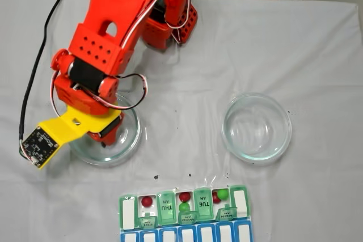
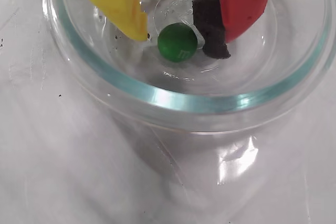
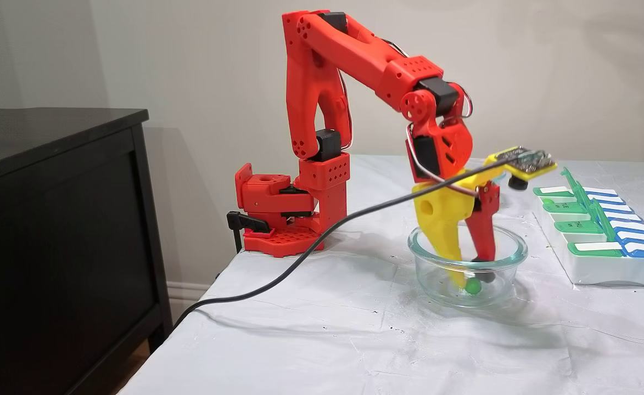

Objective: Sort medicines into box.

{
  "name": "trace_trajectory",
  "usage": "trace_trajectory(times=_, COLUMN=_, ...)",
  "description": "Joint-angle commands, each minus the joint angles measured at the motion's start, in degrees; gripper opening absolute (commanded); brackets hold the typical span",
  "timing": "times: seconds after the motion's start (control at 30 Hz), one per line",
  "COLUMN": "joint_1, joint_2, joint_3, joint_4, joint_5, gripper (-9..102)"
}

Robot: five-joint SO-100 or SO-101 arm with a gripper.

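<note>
On the left half of the white-covered table, a clear glass dish keeps the last loose medicine from rolling off. The gripper reaches down inside it, parted, its yellow finger and red finger with a black pad standing on either side of one green ball at the dish's middle; nothing is pinched yet, and the straddle looks set for closing on it. To the right, near the table's middle, a second glass dish sits bare. At the near edge in the top-down fixed view lies the box, lids raised so its white cells can receive: a red ball in one, red and green pairs in two more.
</note>
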Motion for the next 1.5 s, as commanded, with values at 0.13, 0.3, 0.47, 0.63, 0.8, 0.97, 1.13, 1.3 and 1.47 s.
trace_trajectory(times=0.13, joint_1=-1.0, joint_2=-1.4, joint_3=-2.6, joint_4=-1.2, joint_5=1.2, gripper=18)
trace_trajectory(times=0.3, joint_1=-1.8, joint_2=-3.2, joint_3=-3.6, joint_4=-3.3, joint_5=2.8, gripper=18)
trace_trajectory(times=0.47, joint_1=-1.8, joint_2=-3.4, joint_3=-3.7, joint_4=-4.7, joint_5=3.5, gripper=18)
trace_trajectory(times=0.63, joint_1=-2.0, joint_2=-4.2, joint_3=-4.0, joint_4=-3.0, joint_5=1.8, gripper=16)
trace_trajectory(times=0.8, joint_1=-2.2, joint_2=-5.2, joint_3=-5.0, joint_4=-0.4, joint_5=0.5, gripper=17)
trace_trajectory(times=0.97, joint_1=-2.0, joint_2=-6.4, joint_3=-6.9, joint_4=2.8, joint_5=-1.0, gripper=18)
trace_trajectory(times=1.13, joint_1=-1.8, joint_2=-7.3, joint_3=-8.4, joint_4=5.0, joint_5=-1.8, gripper=19)
trace_trajectory(times=1.3, joint_1=-1.6, joint_2=-8.3, joint_3=-10.3, joint_4=7.5, joint_5=-3.0, gripper=18)
trace_trajectory(times=1.47, joint_1=-1.3, joint_2=-8.9, joint_3=-11.3, joint_4=8.8, joint_5=-3.6, gripper=12)
